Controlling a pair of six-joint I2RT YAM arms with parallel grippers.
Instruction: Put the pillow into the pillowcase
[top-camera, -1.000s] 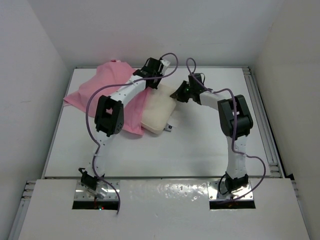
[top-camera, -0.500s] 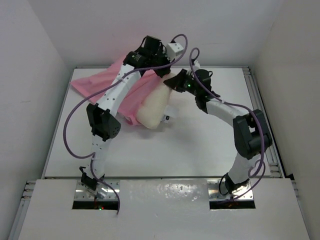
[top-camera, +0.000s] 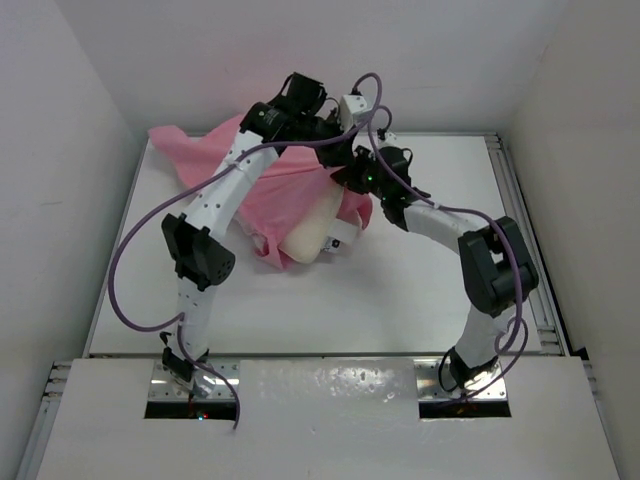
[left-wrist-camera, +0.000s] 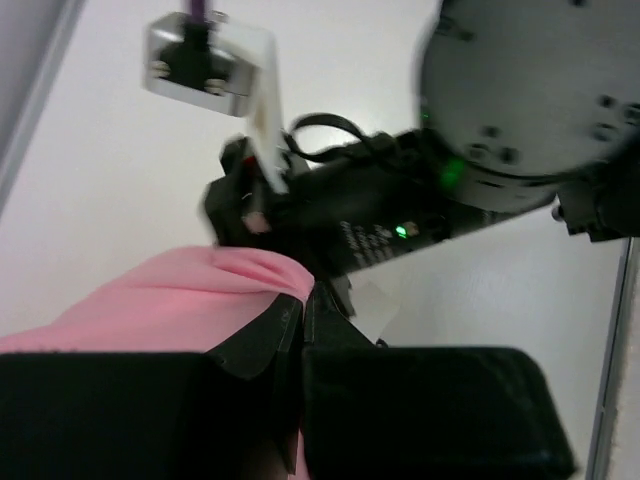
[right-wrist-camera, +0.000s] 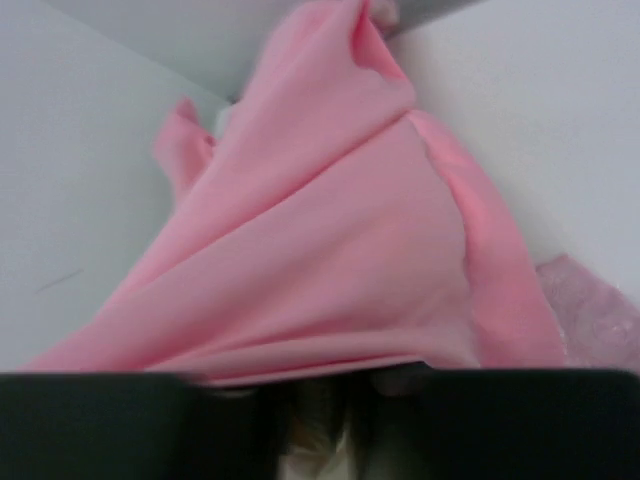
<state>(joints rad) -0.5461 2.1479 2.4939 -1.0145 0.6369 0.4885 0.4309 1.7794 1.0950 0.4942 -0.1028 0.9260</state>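
Observation:
The pink pillowcase (top-camera: 275, 185) is lifted off the white table and drapes over the upper end of the cream pillow (top-camera: 312, 242). The pillow's lower end and its small tag rest on the table. My left gripper (top-camera: 336, 142) is raised at the back and shut on an edge of the pillowcase (left-wrist-camera: 150, 310); its jaws (left-wrist-camera: 303, 295) pinch the pink fold. My right gripper (top-camera: 352, 172) is right beside it at the pillow's raised end. In the right wrist view the pillowcase (right-wrist-camera: 320, 230) hangs over its fingers, and a strip of cream pillow (right-wrist-camera: 322, 440) shows between them.
White walls close in the table (top-camera: 420, 290) at the back and on both sides. A metal rail (top-camera: 522, 230) runs along its right edge. Purple cables (top-camera: 135, 250) loop beside both arms. The two wrists are almost touching; the right wrist (left-wrist-camera: 380, 230) fills the left wrist view.
Both arms rose and lifted the pillow's far end. The left gripper has since pulled the pillowcase right and forward over the pillow's top, covering more of the cream.

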